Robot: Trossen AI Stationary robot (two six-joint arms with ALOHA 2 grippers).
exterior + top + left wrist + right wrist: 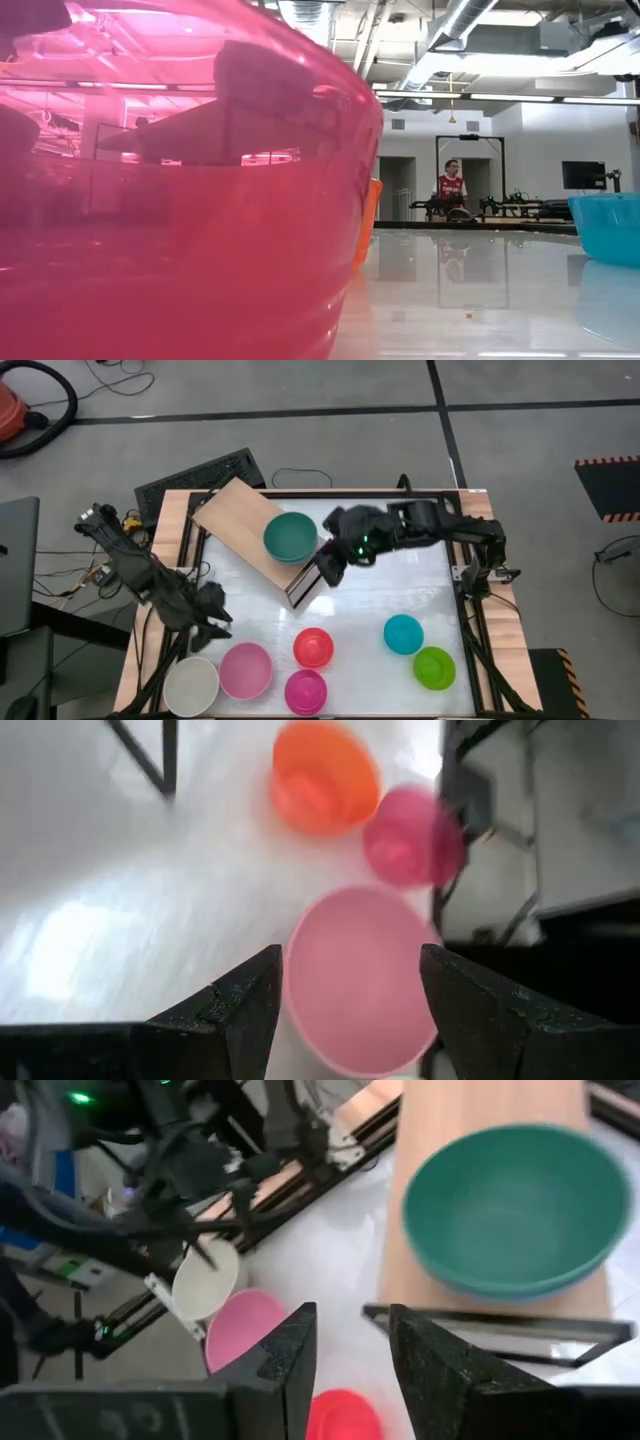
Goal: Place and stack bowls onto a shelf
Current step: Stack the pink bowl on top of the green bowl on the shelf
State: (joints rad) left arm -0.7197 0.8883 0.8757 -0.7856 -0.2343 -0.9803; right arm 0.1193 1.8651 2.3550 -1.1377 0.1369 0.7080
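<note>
The glossy white tabletop [360, 595] carries everything, framed by a light wooden border. On its far left part sits the flat rectangular light-wood shelf [235, 512] on a thin black metal frame, turned at an angle. A dark green round plastic bowl [291, 535] rests on the shelf's near end, empty, with a blue-grey rim of another bowl showing just under it.

The dark right arm reaches in from the far right, its pincer [330, 565] just beside the shelf's near end and the green bowl; the right wrist view shows its fingers [283, 1367] a small way apart with nothing between them. The dark left arm leans in from the left edge, its pincer [208, 622] just above the light pink bowl [246, 668], partly open and empty.

Along the near side lie smooth, empty bowls: white [191, 685] at the left corner, the pink touching it, then magenta [306, 691], red [313, 647], teal [403, 633] and lime green [434, 666] towards the right.
</note>
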